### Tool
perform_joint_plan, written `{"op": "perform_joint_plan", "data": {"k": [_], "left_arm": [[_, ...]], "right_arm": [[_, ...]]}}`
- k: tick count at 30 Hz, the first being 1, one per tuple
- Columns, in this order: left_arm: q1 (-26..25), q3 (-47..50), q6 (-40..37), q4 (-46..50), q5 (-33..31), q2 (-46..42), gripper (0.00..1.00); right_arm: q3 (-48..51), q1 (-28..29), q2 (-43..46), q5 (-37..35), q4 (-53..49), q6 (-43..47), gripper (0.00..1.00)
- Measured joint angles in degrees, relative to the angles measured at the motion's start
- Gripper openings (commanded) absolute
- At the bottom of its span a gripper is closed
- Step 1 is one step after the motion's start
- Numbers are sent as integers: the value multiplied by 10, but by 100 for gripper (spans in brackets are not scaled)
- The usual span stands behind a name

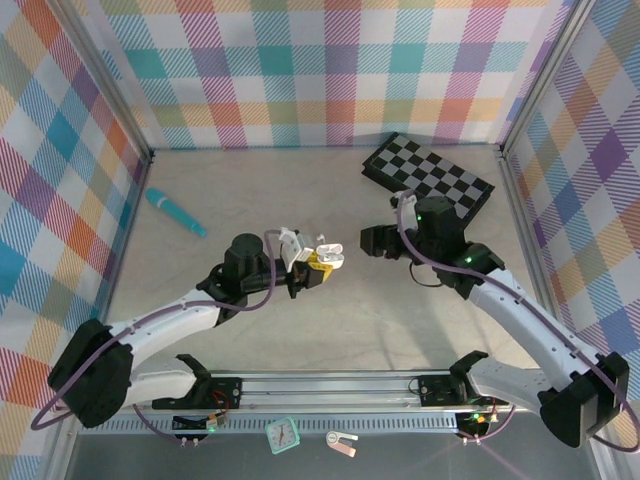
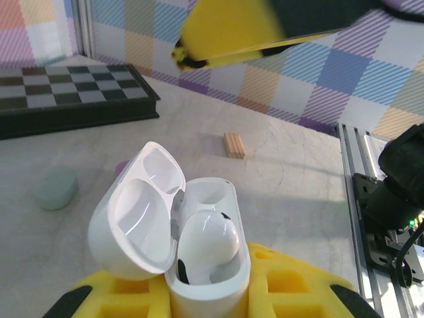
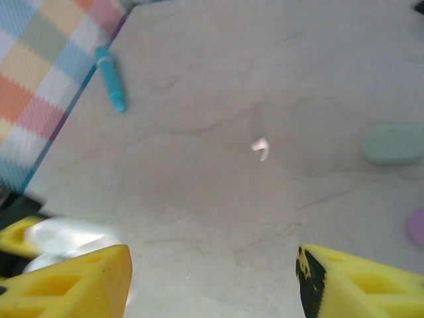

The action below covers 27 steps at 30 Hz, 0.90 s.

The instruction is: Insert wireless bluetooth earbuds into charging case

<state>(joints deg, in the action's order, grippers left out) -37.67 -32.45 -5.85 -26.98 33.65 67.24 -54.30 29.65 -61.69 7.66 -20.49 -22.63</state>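
Note:
My left gripper (image 1: 312,266) (image 2: 205,295) is shut on a white charging case (image 1: 328,254) (image 2: 199,252), held upright between its yellow fingers with the lid flipped open to the left. One white earbud (image 2: 207,242) sits in the near slot; the far slot (image 2: 209,195) is empty. A white earbud (image 3: 261,147) lies loose on the table ahead of my right gripper (image 1: 365,243) (image 3: 212,271), which is open with nothing between its fingers. It hovers just right of the held case, and one of its yellow fingers (image 2: 232,33) shows above the case.
A mint case (image 2: 56,187) (image 3: 394,144) and a lilac case (image 3: 417,225) lie on the table. A folded chessboard (image 1: 428,178) (image 2: 66,93) sits at the back right, a small wooden block (image 2: 233,144) beside it. A teal pen (image 1: 176,212) (image 3: 110,78) lies far left.

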Motion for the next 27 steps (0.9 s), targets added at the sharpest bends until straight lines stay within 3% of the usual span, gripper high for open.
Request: {"op": "perform_joint_plan", "data": {"k": [3,8,14,27], "left_arm": [[1,12,0,0,-3,-27,18],[1,37,5,-1,-1,-69,18],[1,39,5,0,10,-96,18],[1,42,15,-4,12,-96,17]], "right_arm": [[4,-40,-42,19,21,-21,68],[-20,-45,-172,61,44,-17,68],[-140,-45,-357,122,44,2,66],[-376,-38,-637,191,40,13,63]]}}
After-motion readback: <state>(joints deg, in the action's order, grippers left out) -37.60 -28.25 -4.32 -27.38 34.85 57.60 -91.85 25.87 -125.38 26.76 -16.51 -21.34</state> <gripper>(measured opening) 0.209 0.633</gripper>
